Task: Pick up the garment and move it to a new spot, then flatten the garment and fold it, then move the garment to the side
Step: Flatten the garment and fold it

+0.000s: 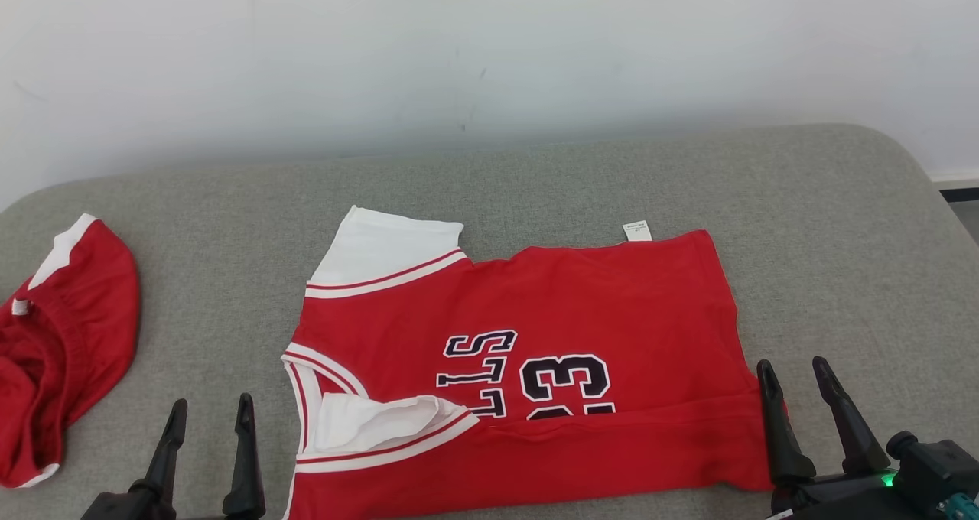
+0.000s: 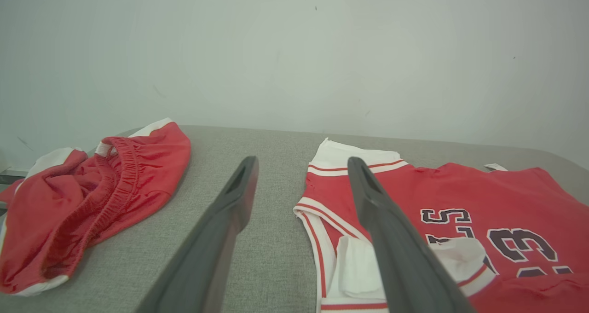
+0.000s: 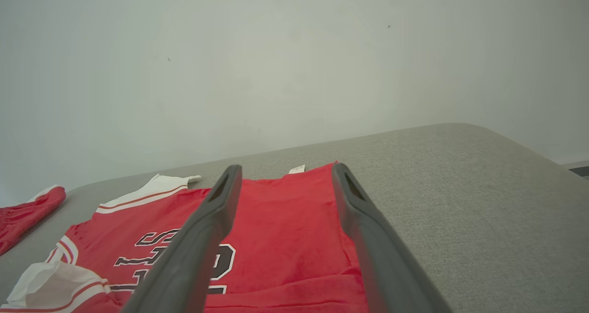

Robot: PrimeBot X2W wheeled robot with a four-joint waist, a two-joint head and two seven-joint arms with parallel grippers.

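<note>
Red shorts (image 1: 69, 352) crumpled far left | left end effector (image 1: 212, 403) released, empty, between shorts and jersey | red jersey (image 1: 574, 298) part-folded, centre of grey surface (image 1: 841, 222) | right end effector (image 1: 791, 364) released, at jersey's right edge

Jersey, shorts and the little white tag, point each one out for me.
jersey (image 1: 581, 290), head view, plain red cloth towards its far edge.
shorts (image 1: 95, 306), head view, smooth red panel.
white tag (image 1: 637, 231), head view, the tag's middle.
</note>
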